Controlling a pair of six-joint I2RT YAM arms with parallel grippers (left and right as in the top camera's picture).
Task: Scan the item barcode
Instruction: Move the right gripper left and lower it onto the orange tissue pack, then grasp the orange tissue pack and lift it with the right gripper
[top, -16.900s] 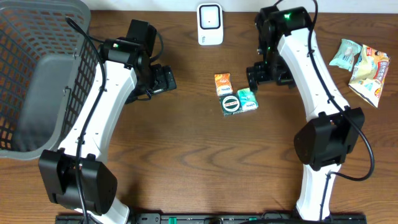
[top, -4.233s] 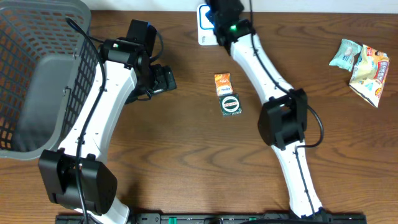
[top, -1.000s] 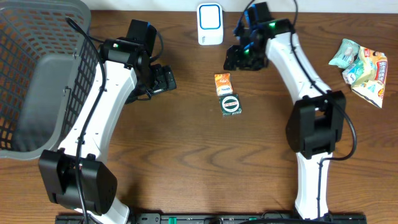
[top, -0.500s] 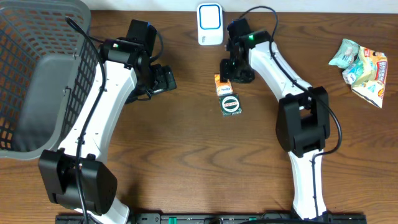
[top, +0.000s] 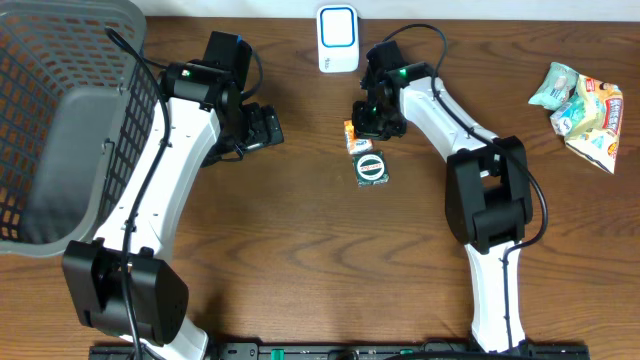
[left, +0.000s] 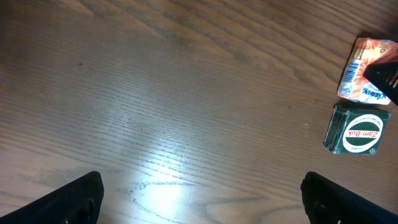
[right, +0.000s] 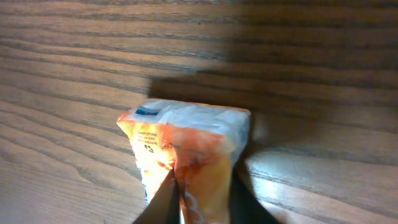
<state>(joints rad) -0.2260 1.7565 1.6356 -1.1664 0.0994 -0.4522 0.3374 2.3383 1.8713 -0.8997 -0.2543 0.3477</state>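
Surface (top: 300, 250) of dark wood fills the overhead view. A white scanner (top: 338, 38) stands at the middle of its far edge, a grey basket (top: 60, 60) covers the far left corner, and snack bags (top: 580, 100) lie by the right edge. The orange packet (top: 351, 134) lies on the near side of the scanner, apart from it, with a green tin (top: 371, 167) just beside it, nearer the middle. The right arm (top: 440, 100) reaches in from the right, and its jaws sit on the packet's right part, hiding some of it. The left arm (top: 170, 150) holds its jaws above bare wood, well to the left of the packet.

From the left wrist, the left jaws stand wide open, fingertips (left: 74, 199) in the bottom corners with nothing between them. Packet and tin show at the far right, a dark finger over the packet.

From the right wrist, the packet sits between the right jaws, whose fingers (right: 249, 210) press its crumpled lower end from both sides, closed on it.
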